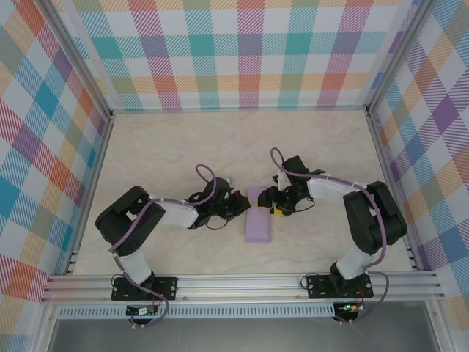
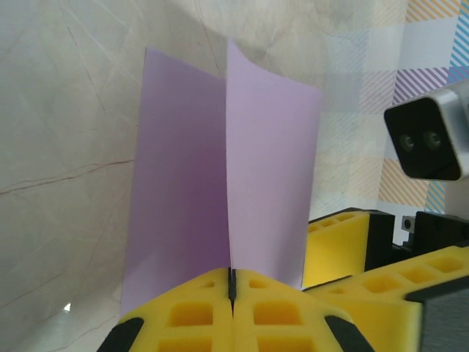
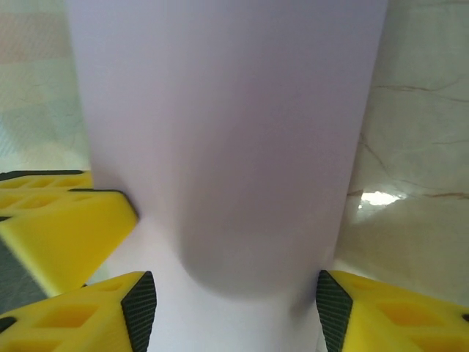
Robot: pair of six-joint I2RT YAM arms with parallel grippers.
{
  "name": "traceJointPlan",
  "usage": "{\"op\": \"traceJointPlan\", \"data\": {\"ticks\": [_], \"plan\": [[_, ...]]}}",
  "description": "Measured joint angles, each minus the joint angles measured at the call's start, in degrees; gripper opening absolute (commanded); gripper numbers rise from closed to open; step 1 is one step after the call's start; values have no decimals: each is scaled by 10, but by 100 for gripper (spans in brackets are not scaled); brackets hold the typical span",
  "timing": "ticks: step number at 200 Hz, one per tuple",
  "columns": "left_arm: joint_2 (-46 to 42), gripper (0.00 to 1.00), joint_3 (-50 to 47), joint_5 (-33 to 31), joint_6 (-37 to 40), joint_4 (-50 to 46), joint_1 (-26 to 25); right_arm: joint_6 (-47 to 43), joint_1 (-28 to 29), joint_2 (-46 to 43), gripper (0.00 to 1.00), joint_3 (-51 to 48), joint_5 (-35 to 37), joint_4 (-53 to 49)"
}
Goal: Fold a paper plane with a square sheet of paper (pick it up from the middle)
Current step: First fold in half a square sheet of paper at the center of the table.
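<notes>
Just one lilac sheet (image 1: pixel 258 226) and two tools: left tool (image 2: pixel 231 282) tight on its free edge, right tool (image 3: pixel 234 308) spread.

A pale cream table top with thin stone-like lines (image 1: pixel 183 139) sits between tall walls checked in pink, teal, orange and purple (image 1: pixel 242 51) on the left, far and right. A silver metal rail (image 1: pixel 242 282) runs along the near edge.
</notes>
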Motion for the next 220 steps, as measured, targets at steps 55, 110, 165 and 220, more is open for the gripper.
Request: {"op": "traceJointPlan", "data": {"ticks": [55, 110, 165, 220], "plan": [[7, 5, 4, -14, 2, -22, 0, 0, 0, 16, 56, -4, 13, -2], [6, 27, 10, -26, 10, -51, 0, -2, 2, 23, 49, -1, 24, -9], [-46, 34, 30, -46, 34, -162, 19, -2, 10, 40, 44, 22, 50, -42], [-56, 35, 57, -52, 47, -226, 31, 3, 15, 51, 42, 37, 66, -62]]}}
